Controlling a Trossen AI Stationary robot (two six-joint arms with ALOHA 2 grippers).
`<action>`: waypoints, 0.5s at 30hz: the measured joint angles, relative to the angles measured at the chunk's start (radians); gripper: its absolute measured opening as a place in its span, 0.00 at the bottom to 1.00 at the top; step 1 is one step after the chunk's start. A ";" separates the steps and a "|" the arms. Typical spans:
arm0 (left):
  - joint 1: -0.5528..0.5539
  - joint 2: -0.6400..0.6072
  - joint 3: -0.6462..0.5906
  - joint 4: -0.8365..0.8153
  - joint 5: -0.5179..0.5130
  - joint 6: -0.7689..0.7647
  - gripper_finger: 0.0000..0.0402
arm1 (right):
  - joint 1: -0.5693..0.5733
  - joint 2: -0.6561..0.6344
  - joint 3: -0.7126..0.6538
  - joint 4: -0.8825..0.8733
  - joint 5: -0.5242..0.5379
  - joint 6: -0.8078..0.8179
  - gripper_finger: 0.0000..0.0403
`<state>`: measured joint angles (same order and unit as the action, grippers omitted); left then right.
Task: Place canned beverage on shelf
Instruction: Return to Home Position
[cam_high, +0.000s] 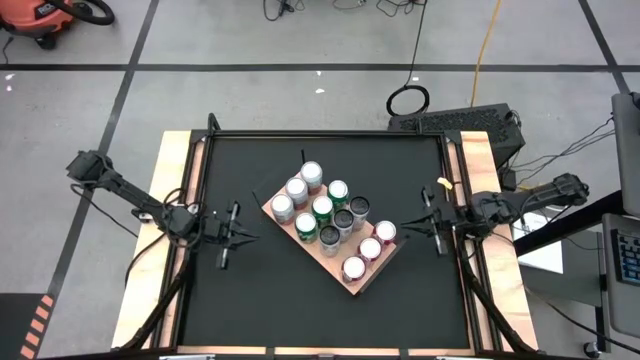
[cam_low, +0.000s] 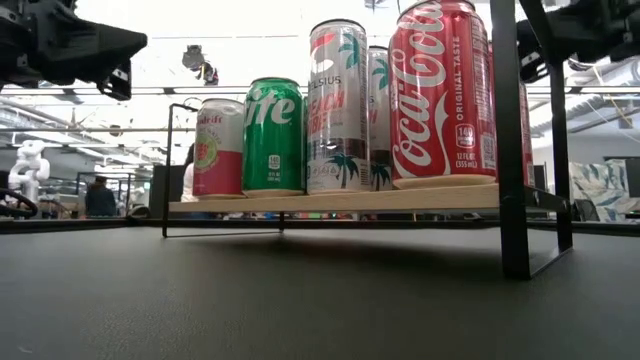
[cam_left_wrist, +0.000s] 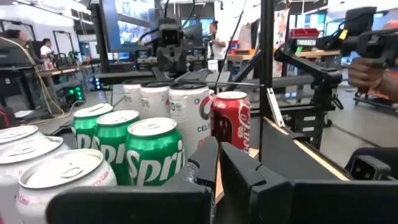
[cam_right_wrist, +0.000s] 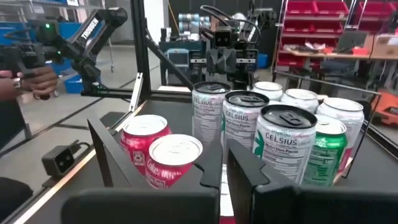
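1. Black and matt, the table (cam_high: 230, 310) is framed by pale wooden side rails (cam_high: 170, 200). Left of the shelf (cam_low: 330, 199), the left gripper (cam_high: 248, 238) hangs over bare mat, well apart from the board. Its dark fingers are drawn to a thin slit and grip nothing.
2. The shelf is a flat, tan wood-grain board on thin black corner rods. It sits askew mid-table with open mat on every side and a low gap beneath it.
3. Twelve smooth, cylindrical cans stand upright on the shelf in four rows of three. From its left end come pale cans with pink print (cam_high: 297, 190), green cans (cam_high: 322, 207) and dark-topped silver cans (cam_high: 344, 220). The red cans (cam_high: 370, 248) stand close together in line along the shelf's right end.
4. In the low view the picture's edge cuts off the nearest red can's top, and a black rod stands before its right side. The cans behind the front ones are mostly hidden.
5. Right of the shelf, the right gripper (cam_high: 408, 228) hangs over the mat near the red-can end without touching it. Its fingers are narrowed to a slit and empty.
6. Beyond the shelf a person's hand (cam_left_wrist: 368, 74) shows; what it grips is hard to make out.
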<state>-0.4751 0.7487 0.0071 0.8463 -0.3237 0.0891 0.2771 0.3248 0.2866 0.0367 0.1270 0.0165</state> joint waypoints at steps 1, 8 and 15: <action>0.003 0.000 0.000 0.000 0.001 0.000 0.06 | 0.000 0.000 -0.021 0.031 0.000 -0.006 0.00; 0.065 0.000 0.000 -0.049 0.033 -0.004 0.04 | 0.000 0.000 -0.108 0.109 0.001 -0.013 0.00; 0.152 -0.005 -0.001 -0.059 0.133 -0.005 0.01 | 0.000 -0.004 -0.126 0.110 0.001 -0.052 0.00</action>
<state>-0.3235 0.7432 0.0063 0.7870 -0.1907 0.0837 0.2771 0.3211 0.1603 0.1471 0.1283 -0.0353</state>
